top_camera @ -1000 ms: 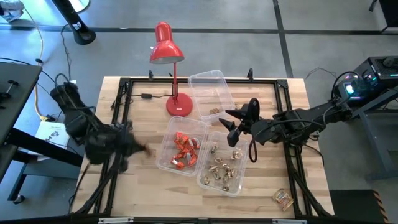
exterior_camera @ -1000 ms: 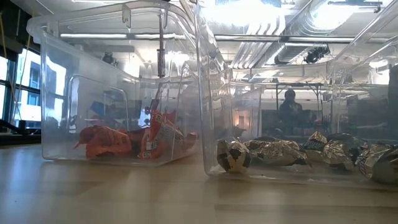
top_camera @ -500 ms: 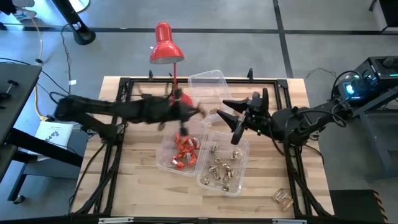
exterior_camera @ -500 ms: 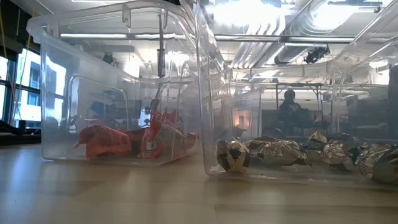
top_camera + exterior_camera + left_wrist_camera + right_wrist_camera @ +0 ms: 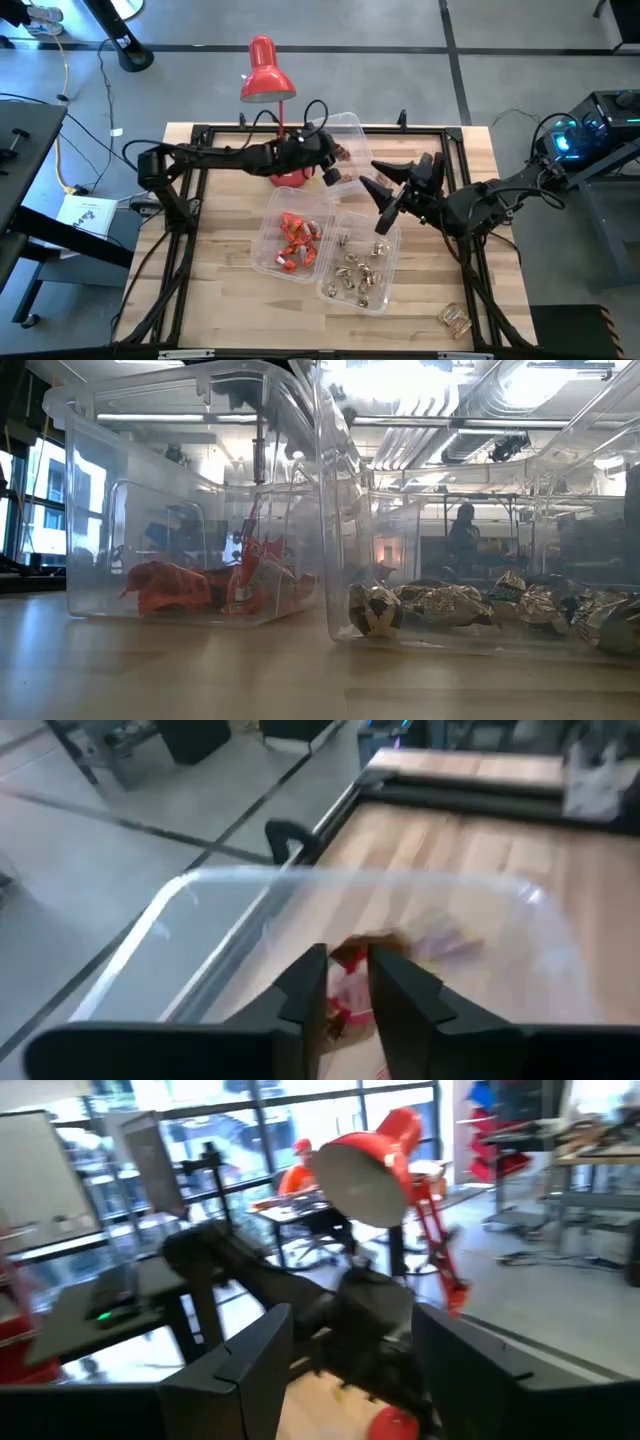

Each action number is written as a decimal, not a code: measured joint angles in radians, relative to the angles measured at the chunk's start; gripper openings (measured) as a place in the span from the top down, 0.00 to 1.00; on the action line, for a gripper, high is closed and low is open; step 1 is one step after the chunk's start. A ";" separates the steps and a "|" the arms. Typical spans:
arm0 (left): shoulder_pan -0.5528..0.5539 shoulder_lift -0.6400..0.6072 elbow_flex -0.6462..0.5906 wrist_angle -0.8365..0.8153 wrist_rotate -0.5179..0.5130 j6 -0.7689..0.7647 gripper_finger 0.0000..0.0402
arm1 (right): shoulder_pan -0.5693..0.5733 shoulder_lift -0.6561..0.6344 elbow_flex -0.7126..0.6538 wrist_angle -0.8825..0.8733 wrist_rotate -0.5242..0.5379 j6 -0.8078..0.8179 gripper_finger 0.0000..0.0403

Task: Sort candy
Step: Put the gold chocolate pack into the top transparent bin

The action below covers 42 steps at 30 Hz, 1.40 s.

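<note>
Red-orange wrapped sweets (image 5: 296, 240) are seen lying in a clear tub (image 5: 268, 252) at the centre of the high view, and gold-silver wrapped sweets (image 5: 357, 270) in the tub (image 5: 385, 296) just to its right. One brown-orange sweet (image 5: 455, 319) is seen alone on the wooden surface (image 5: 230, 290) at the lower right. The left tool (image 5: 334, 166) is held over a third clear tub (image 5: 345, 127) in the upper centre, beside the red desk lamp (image 5: 268, 76); a brown-gold sweet (image 5: 346, 982) with some red on it is seen between its narrowly parted fingers (image 5: 303, 985). The right tool (image 5: 385, 190) is held above the tubs, right of centre, its fingers (image 5: 240, 1352) spread apart and empty.
</note>
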 joint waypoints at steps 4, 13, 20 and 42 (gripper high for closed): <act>0.000 -0.023 0.057 -0.050 0.084 -0.035 0.74 | -0.009 0.000 0.000 -0.026 0.081 0.040 0.50; -0.002 -0.084 0.170 -0.496 0.494 -0.186 0.62 | -0.266 -0.048 0.000 -0.357 -0.057 0.471 0.50; -0.139 -0.260 0.091 -0.515 0.586 -0.265 0.62 | -0.585 -0.066 0.000 -0.737 -0.267 0.595 0.50; -0.470 -0.715 -0.182 -0.398 -0.038 -0.651 0.62 | -1.053 -0.047 -0.785 -0.272 -0.910 0.174 0.50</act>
